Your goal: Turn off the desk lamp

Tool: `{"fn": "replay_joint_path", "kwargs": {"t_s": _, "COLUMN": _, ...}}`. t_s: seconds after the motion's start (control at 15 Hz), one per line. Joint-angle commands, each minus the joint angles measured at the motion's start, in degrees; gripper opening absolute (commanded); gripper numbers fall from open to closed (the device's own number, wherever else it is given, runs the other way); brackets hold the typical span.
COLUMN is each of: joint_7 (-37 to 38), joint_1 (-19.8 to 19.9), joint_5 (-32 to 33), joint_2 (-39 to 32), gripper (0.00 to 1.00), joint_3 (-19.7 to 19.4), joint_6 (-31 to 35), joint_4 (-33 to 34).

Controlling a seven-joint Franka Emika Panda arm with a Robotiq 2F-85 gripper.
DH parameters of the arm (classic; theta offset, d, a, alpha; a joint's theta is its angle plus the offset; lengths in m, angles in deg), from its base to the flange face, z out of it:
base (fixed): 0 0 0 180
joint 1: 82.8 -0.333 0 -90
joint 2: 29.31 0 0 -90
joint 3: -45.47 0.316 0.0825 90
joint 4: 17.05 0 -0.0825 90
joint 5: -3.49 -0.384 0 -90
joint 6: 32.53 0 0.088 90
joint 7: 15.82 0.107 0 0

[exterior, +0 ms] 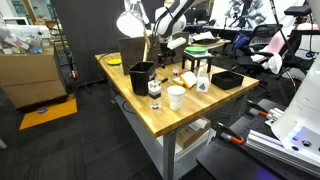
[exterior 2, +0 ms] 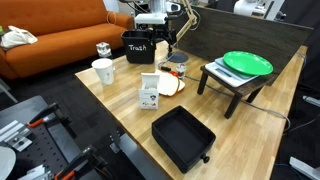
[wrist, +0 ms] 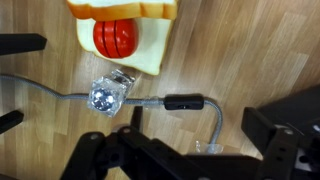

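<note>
The desk lamp stands at the back of the wooden table, its white bell shade on a thin brass stem. In the wrist view a grey cord runs across the wood with a black inline switch on it. My gripper hangs well above the table with its dark fingers spread wide. The switch lies in front of the gap between them, untouched. In both exterior views the gripper is beside the lamp, behind the black trash bin.
A black trash bin, a white cup, a black tray and a green plate on a small stand are on the table. A small clear container with a silvery top and a sliced toy tomato on bread lie near the cord.
</note>
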Motion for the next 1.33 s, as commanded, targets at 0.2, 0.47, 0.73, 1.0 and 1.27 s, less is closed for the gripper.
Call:
{"fn": "replay_joint_path", "kwargs": {"t_s": 0.2, "joint_7": -0.2, "joint_1": -0.8, "joint_5": -0.5, "joint_2": 0.2, "gripper": 1.0, "joint_3": -0.5, "joint_6": -0.1, "joint_4": 0.0}}
{"fn": "replay_joint_path", "kwargs": {"t_s": 0.47, "joint_7": 0.6, "joint_1": -1.5, "joint_5": 0.4, "joint_2": 0.4, "gripper": 1.0, "joint_3": -1.0, "joint_6": -0.4, "joint_4": -0.1}}
{"fn": "replay_joint_path", "kwargs": {"t_s": 0.73, "joint_7": 1.1, "joint_1": -2.2, "joint_5": 1.7, "joint_2": -1.7, "gripper": 1.0, "joint_3": -2.1, "joint_6": -0.5, "joint_4": 3.1}}
{"fn": "replay_joint_path", "kwargs": {"t_s": 1.0, "joint_7": -0.3, "joint_1": -2.3, "joint_5": 3.2, "joint_2": -5.1, "gripper": 1.0, "joint_3": -2.9, "joint_6": -1.8, "joint_4": 8.3}}
{"fn": "replay_joint_path", "kwargs": {"t_s": 1.27, "joint_7": -0.9, "joint_1": -2.4, "joint_5": 2.6, "joint_2": -10.1, "gripper": 1.0, "joint_3": -2.6, "joint_6": -2.9, "joint_4": 14.3}}
